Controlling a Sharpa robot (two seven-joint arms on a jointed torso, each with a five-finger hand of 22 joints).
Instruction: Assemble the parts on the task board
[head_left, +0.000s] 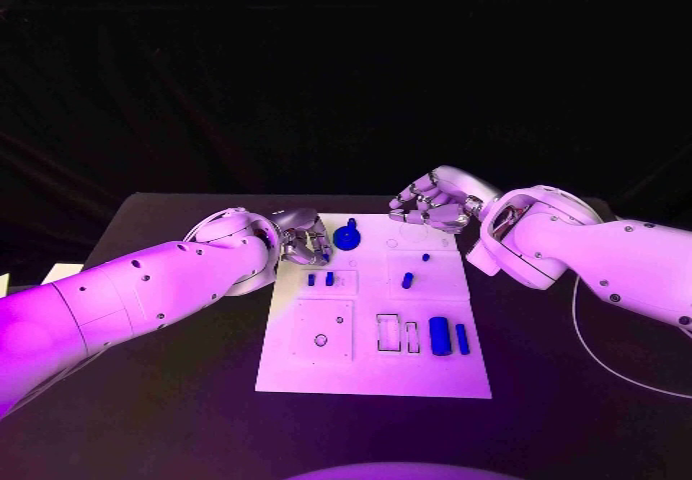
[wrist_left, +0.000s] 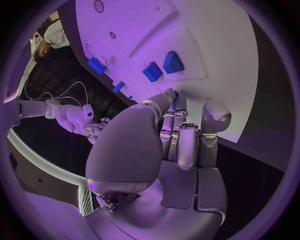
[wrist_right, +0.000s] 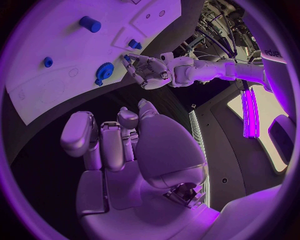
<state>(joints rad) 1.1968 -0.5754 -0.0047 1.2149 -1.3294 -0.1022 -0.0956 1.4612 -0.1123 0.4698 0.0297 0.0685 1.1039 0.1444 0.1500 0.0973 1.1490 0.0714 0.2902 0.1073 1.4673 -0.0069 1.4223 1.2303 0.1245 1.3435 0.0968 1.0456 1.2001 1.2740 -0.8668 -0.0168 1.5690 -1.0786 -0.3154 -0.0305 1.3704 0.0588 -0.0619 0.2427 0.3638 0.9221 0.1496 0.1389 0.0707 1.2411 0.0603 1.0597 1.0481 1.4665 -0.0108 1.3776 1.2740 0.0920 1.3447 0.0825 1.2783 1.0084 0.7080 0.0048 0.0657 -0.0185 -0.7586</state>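
Observation:
The white task board (head_left: 375, 375) lies in the middle of the table. A blue gear-like part (head_left: 348, 238) sits near its far edge, with a small blue part (head_left: 391, 241) beside it. Two small blue blocks (head_left: 320, 279) stand left of centre, and a blue peg (head_left: 408, 280) stands at the centre. A blue cylinder (head_left: 438, 336) and a bar (head_left: 462, 338) lie at the right. My left hand (head_left: 300, 240) hovers at the board's far left corner, just left of the gear (wrist_right: 104, 71); its fingers (wrist_left: 181, 135) are curled in and a small blue part shows in them. My right hand (head_left: 437, 205) hangs over the far edge, its fingers (wrist_right: 112, 140) curled and holding nothing.
Black table (head_left: 173, 400) surrounds the board on all sides. Empty outlined slots (head_left: 389, 332) and a round hole (head_left: 320, 340) mark the board's near half. A white cable (head_left: 584, 330) runs along the table at the right.

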